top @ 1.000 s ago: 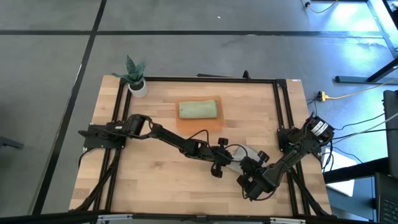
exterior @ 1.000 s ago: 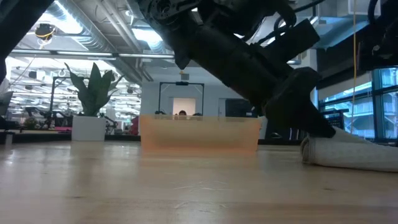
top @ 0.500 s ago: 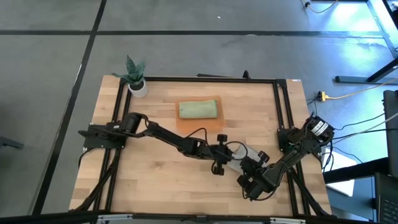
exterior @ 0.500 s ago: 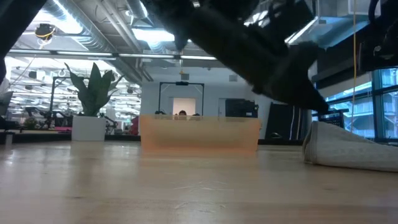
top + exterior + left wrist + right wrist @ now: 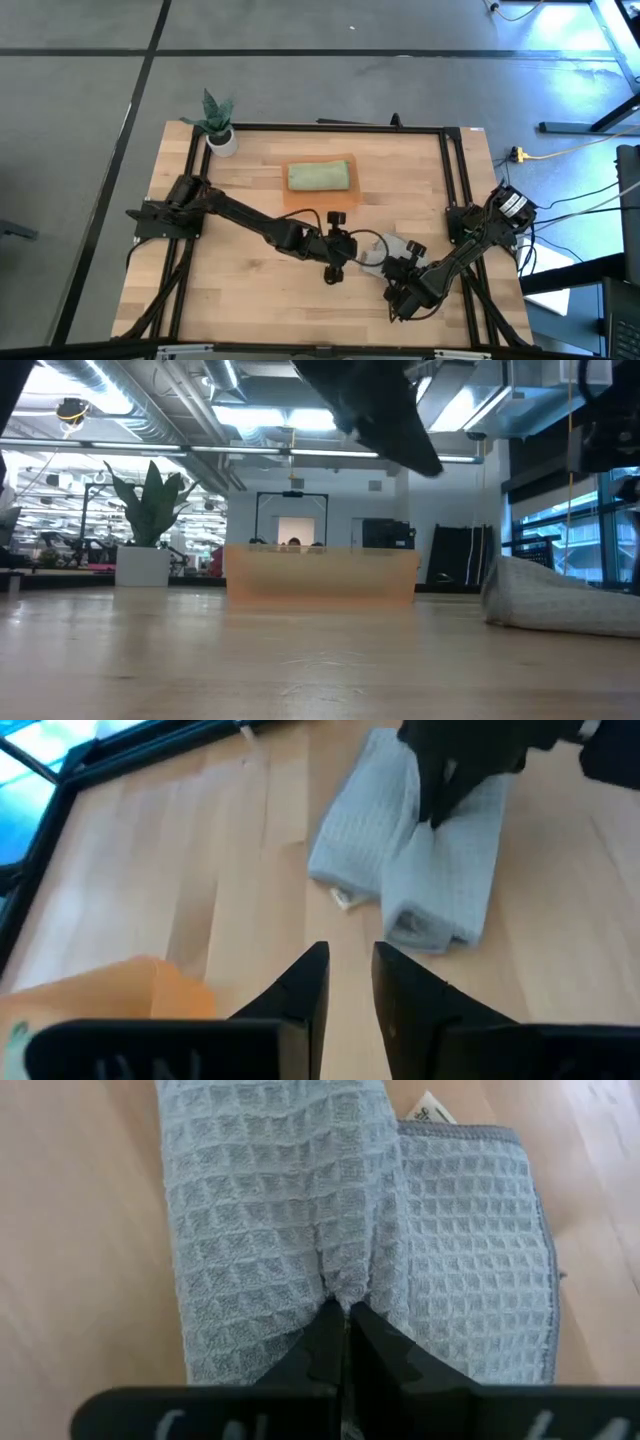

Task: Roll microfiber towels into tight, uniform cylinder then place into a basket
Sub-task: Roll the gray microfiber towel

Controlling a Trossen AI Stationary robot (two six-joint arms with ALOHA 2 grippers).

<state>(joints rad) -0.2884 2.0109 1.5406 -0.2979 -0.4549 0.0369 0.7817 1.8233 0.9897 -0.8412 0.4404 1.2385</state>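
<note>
Right claw [image 5: 345,1320] pinches the grey towel [image 5: 300,1210] at lower right; left claw [image 5: 345,982] hangs spread and empty beside it. The loose roll could unravel if tugged.

Grey towel on the tabletop beyond slightly parted jaws

The left gripper [image 5: 348,982] hangs above the wooden tabletop [image 5: 190,870], empty, its jaws a narrow gap apart. Ahead lies a folded grey waffle-weave towel [image 5: 420,850], where the right gripper [image 5: 440,805] presses on its fold. The orange basket's [image 5: 110,995] corner shows nearby.
</note>
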